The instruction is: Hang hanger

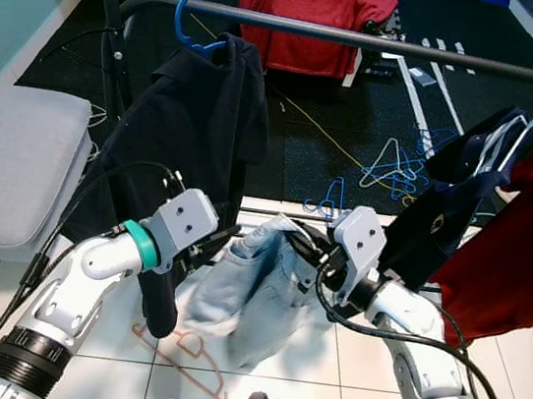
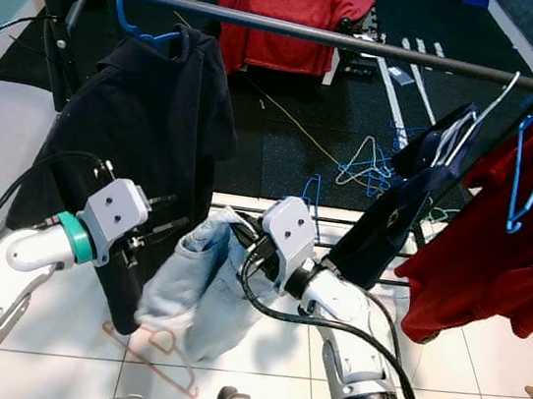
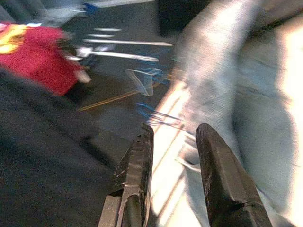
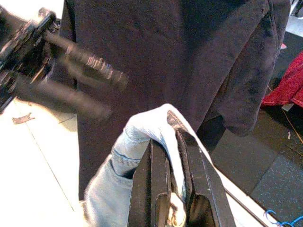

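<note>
A light blue denim garment hangs in front of me, below the dark rail. My right gripper is shut on its top edge, the cloth folded over one finger. My left gripper is open just to the left of the denim, blurred, with nothing held between its fingers. A thin pale wire shows beyond them at the denim's edge; I cannot tell whether it is a hanger. A dark garment hangs from the rail on a blue hanger, right behind my left arm.
On the rail's right end hang a navy garment on a white hanger and a red shirt. A pink hanger lies on the tiles by my feet. Blue hangers lie on the black mat. A grey cushion is at left.
</note>
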Tool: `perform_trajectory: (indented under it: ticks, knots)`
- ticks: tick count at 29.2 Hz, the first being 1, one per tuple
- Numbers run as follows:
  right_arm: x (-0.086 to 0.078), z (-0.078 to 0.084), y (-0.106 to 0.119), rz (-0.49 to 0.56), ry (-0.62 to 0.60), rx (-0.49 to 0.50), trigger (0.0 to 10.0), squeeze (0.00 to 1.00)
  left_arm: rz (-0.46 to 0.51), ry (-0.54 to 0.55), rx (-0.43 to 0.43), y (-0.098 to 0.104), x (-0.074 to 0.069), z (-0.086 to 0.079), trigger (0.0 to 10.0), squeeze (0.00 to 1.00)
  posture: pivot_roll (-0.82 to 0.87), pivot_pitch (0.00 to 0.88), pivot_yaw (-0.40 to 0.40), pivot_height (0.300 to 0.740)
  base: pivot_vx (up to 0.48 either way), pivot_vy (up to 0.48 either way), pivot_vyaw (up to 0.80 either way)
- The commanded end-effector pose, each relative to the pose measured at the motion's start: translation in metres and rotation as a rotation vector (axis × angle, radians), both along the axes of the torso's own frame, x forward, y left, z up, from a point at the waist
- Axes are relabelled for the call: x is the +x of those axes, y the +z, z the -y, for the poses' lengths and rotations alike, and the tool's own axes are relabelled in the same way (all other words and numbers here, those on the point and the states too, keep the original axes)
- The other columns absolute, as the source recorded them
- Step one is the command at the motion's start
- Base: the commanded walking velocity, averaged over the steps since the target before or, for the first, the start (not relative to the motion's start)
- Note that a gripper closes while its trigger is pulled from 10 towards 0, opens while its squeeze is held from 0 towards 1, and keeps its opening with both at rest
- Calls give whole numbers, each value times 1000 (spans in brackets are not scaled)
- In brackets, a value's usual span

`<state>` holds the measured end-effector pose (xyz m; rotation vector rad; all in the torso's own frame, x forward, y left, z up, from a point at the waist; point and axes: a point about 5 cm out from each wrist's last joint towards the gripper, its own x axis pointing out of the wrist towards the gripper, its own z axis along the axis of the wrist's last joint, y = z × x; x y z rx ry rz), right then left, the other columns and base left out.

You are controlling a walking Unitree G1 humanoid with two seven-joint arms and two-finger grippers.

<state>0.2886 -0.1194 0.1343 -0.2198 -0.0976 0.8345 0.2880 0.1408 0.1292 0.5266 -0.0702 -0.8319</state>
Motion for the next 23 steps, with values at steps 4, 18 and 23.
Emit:
perform_trajectory:
  ticks: [4, 18, 23]
  knots:
    - [-3, -1, 2, 25, 22, -17, 10000, 0, -73, -119, 106, -14, -19, 4, 10000, 0, -53, 55, -8, 740, 0, 0, 0]
    - [-4, -6, -6, 4, -24, 6, 10000, 0, 36, 349, -432, 28, 20, -6, 10000, 0, -37, 44, -21, 740, 0, 0, 0]
    - [-7, -9, -11, -4, -31, 11, 10000, 0, 64, 384, -488, 42, 24, -11, 10000, 0, -37, 44, -18, 740, 0, 0, 0]
